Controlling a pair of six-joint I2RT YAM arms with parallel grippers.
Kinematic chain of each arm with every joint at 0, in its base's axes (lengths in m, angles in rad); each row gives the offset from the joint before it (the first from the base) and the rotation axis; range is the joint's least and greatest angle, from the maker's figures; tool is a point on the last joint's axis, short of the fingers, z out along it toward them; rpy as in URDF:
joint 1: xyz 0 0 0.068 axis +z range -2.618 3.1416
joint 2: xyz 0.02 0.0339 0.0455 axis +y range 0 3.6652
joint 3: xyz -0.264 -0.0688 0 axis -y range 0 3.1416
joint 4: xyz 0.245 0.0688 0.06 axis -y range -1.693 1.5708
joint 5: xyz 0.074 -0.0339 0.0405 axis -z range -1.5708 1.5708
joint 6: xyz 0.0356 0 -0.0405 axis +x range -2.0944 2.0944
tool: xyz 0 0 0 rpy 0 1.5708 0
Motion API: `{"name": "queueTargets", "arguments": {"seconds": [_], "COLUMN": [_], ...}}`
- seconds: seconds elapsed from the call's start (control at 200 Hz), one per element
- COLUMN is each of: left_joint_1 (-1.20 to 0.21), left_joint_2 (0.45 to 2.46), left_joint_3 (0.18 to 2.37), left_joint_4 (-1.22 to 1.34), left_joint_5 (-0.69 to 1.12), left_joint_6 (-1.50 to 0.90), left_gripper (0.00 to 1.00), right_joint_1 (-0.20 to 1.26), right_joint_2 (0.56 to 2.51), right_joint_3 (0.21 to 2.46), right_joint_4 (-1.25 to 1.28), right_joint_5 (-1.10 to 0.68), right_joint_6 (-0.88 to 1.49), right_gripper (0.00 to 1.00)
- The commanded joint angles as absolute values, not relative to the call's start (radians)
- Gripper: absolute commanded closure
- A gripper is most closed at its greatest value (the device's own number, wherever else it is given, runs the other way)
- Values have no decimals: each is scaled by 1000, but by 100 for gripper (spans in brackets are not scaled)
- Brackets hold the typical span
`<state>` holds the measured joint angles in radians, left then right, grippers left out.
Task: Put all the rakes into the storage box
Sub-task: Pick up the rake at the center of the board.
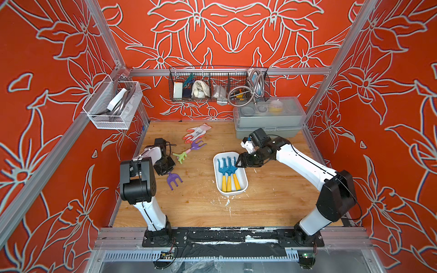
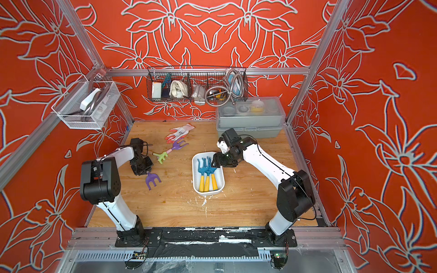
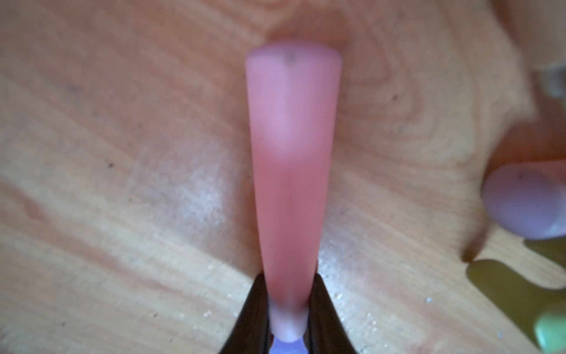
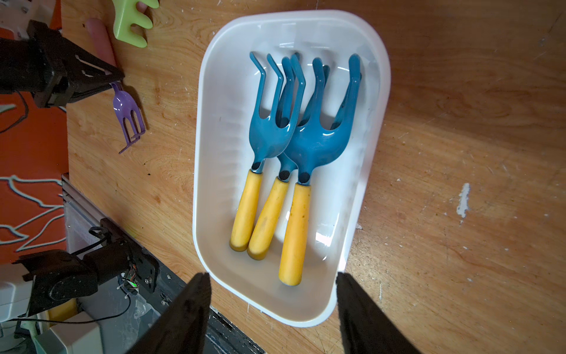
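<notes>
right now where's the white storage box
In both top views the storage box sits near the middle of the table, holding three blue-and-yellow rakes, with the open right hand at its far end.

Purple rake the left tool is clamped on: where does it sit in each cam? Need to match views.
Top view: purple rake, head poking out by the left tool, left of the storage box.
Top view: same spot, left of the box.
Left wrist: its pink handle, clamped between the tool's fingers.
Right wrist: its purple head, sticking out of the left tool.
Shared landmark: green rake, in all four.
</notes>
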<state>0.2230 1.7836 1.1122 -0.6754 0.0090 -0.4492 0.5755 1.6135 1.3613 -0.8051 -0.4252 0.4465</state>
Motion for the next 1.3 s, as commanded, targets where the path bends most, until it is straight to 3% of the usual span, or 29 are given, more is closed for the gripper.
{"name": "queueTargets", "arguments": {"seconds": [0.0, 0.33, 0.611, 1.296], "left_joint_1": [228, 204, 73, -367], "left_joint_2": [1711, 1414, 1273, 1340], "left_joint_3": [1093, 964, 945, 1144], "left_joint_4": [-701, -660, -721, -701], "left_joint_5": [22, 112, 136, 186], "left_joint_6": [-480, -593, -600, -731], "left_gripper": [97, 98, 98, 94], "right_joint_1": [572, 568, 565, 549], "right_joint_2": [1568, 1479, 1422, 1385], "right_joint_3": [1348, 1265, 1197, 1167], "right_joint_4": [-830, -819, -801, -810], "right_joint_5": [-413, -380, -371, -355], "right_joint_6": [430, 445, 467, 485], "right_gripper": [34, 34, 35, 36]}}
